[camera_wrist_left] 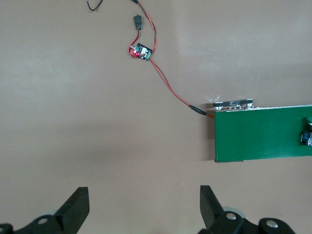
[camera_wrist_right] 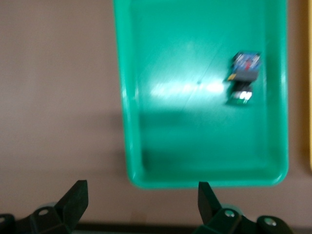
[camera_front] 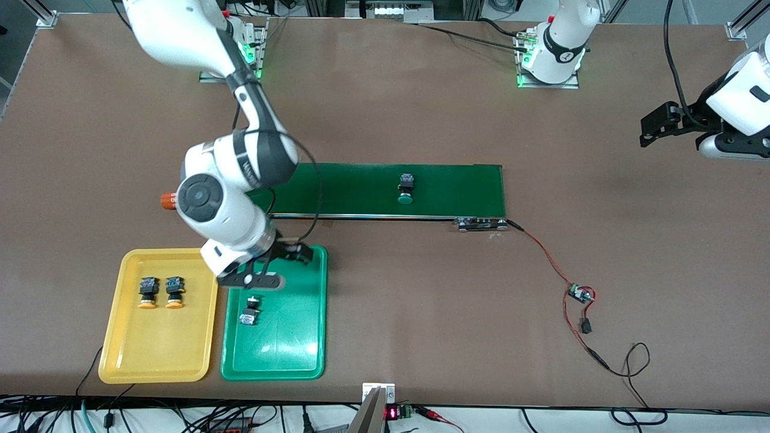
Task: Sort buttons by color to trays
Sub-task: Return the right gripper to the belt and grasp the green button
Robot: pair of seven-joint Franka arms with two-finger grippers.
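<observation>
Table: brown and wide, holds all the rest.
Belt: long and dark green, in the middle of the table, farther from the front camera than the trays.
Trays, count: two, side by side, near the front edge at the right arm's end.
Yellow tray: holds two buttons.
Green tray: holds one button.
Buttons, count: four in all.
Orange-capped pair: side by side in the yellow tray, caps toward the front camera.
Button in the green tray: lying on its side, in the half of the tray farther from the front camera.
Green-capped button on the belt: alone, about midway along it.
Wire and small board: red wire from the belt's end to a tiny board with a red light.
Right gripper: over the green tray's edge farthest from the front camera, fingers wide apart, nothing held; the tray's button lies free, just nearer the front camera.
Left gripper: waits over bare table at the left arm's end, fingers wide, nothing held.
Front view only: yellow tray with its pair, both arms.
Left wrist view only: fingers clearly spread over bare table, belt's end close up.
Right wrist view only: blue label on the tray button's body.
</observation>
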